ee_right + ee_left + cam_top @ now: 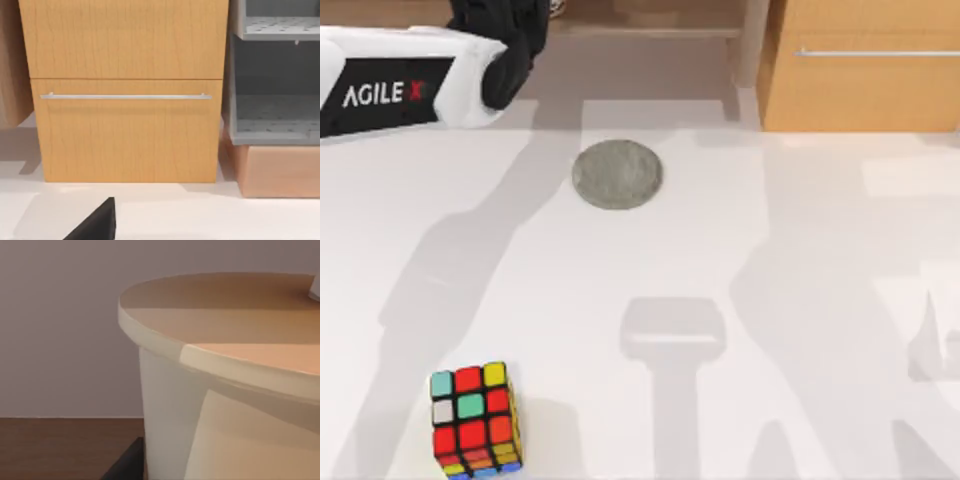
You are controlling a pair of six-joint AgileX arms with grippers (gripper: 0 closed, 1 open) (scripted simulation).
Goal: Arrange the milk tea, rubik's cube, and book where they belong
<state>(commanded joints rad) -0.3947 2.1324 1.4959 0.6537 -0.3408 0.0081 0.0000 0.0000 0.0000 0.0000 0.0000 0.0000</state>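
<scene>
The left gripper (pixel 516 30) is being held above the table's (pixel 790 300) far edge, toward its left corner. It is gripping a cup. In the left wrist view a pale tapered wall and tan top are being seen very close, and this is being taken for the milk tea (pixel 225 330), being carried by that gripper.

The step in hand is being judged as bringing the cup to the grey coaster (pixel 617 175), which is lying near the far edge, left of the middle. For this to go well, the cup should be kept upright, centred over the disc and lowered slowly, then released only once it is resting flat.

The rubik's cube (pixel 473 420) is sitting well apart from the coaster, by the near left corner, so it is not being endangered.

The coaster and cube are being shown from above, while the cup's rim is being given in close detail from the left wrist. From the right wrist, the right gripper (pixel 95 222) is being shown facing a wooden drawer cabinet (pixel 125 130) with a bar handle (pixel 125 96) and a grey shelf unit (pixel 275 115). Its state cannot be told.
</scene>
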